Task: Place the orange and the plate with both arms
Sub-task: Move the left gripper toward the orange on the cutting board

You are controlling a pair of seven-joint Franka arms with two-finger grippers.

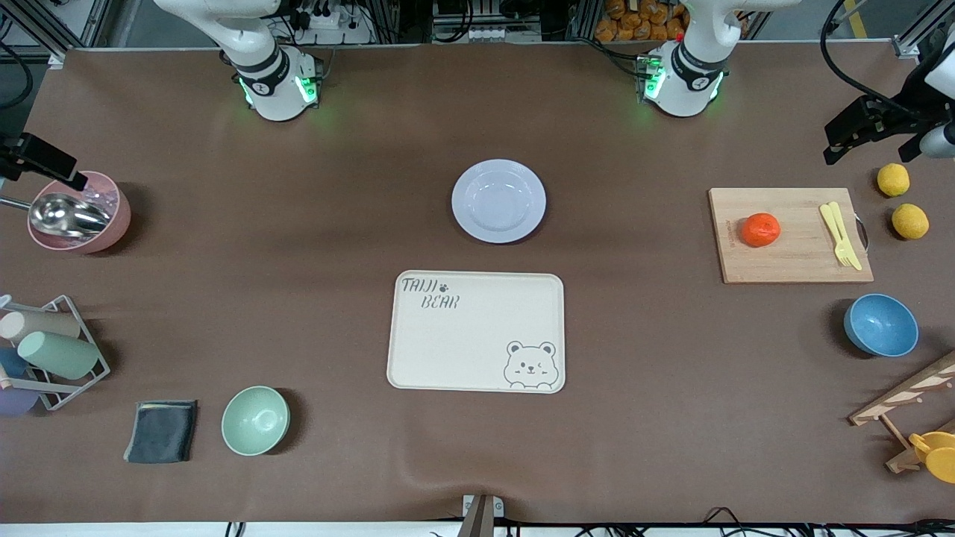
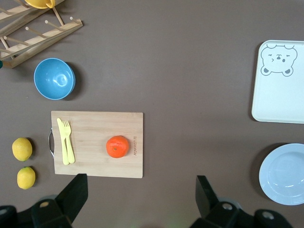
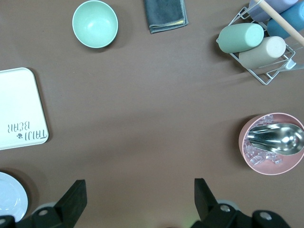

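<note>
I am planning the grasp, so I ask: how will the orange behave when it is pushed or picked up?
The orange is round and lies loose on the flat board, so a push would probably roll it. Its slightly wrinkled skin suggests it may dent under a hard squeeze. It looks small enough for the open left pincer.

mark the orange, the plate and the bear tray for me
orange (image 1: 760,230), front view, middle of the fruit on the cutting board.
plate (image 1: 498,201), front view, bare centre of the dish.
bear tray (image 1: 462,339), front view, bare middle of its floor.
</note>
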